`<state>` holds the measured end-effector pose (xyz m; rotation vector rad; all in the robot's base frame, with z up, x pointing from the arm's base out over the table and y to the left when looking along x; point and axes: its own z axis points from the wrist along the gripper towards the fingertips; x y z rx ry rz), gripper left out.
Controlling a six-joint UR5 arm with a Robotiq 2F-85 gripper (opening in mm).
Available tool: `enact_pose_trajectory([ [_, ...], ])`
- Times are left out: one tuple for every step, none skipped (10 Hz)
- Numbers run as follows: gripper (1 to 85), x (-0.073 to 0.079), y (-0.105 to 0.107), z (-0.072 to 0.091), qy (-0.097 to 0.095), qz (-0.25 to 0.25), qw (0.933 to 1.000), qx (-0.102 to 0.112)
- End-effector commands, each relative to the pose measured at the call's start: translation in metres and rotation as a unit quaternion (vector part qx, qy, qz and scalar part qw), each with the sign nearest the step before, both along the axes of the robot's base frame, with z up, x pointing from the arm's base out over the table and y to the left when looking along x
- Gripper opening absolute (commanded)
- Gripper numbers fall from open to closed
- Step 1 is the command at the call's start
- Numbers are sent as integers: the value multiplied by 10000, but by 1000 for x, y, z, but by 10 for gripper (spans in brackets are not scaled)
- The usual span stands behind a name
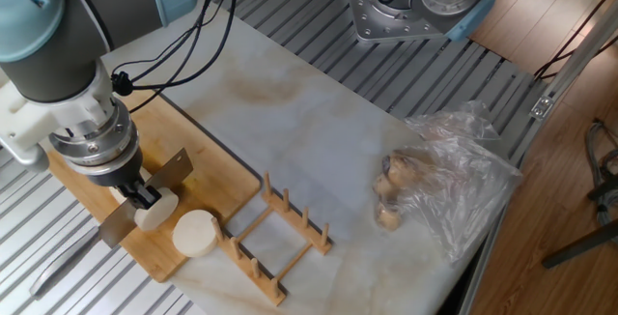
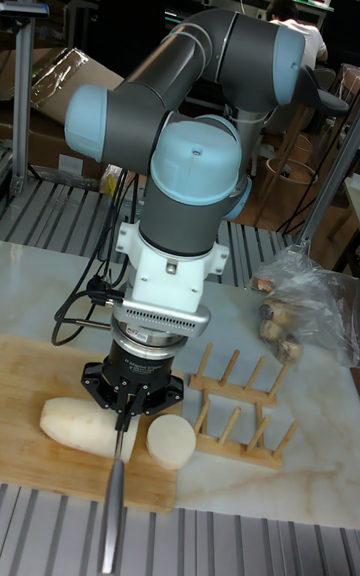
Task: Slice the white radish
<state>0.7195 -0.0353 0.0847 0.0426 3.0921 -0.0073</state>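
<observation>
The white radish lies on a wooden cutting board (image 1: 214, 173) in two parts. A short cut stub (image 1: 196, 233) (image 2: 170, 439) sits free near the board's edge. The longer piece (image 2: 85, 426) lies beside it; in the fixed view only its end (image 1: 154, 215) shows under the tool. My gripper (image 1: 143, 196) (image 2: 127, 406) is shut on a flat metal knife (image 1: 159, 182) (image 2: 114, 496). The blade stands on edge in the longer piece, near its cut end.
A wooden dish rack (image 1: 280, 233) (image 2: 235, 406) stands just beside the board on the marble slab (image 1: 319, 131). A clear plastic bag of brownish lumps (image 1: 439, 185) (image 2: 300, 311) lies further right. My own arm's base (image 1: 410, 6) is at the back. The knife's handle is over the slats.
</observation>
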Motion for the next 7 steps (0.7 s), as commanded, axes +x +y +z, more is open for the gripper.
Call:
enact_pose_trajectory([
  [13,-3,-1,1,63,82,9999,21],
  [23,-5,-4,4,133,196,9997,17],
  [60,-8,-6,7,180,326,9993,37],
  [93,-9,-6,8,210,350,9992,53],
  [103,-9,-5,9,210,350,9991,68],
  [110,-10,-5,10,217,365,9991,76],
  [127,-11,-4,12,233,388,9989,83],
])
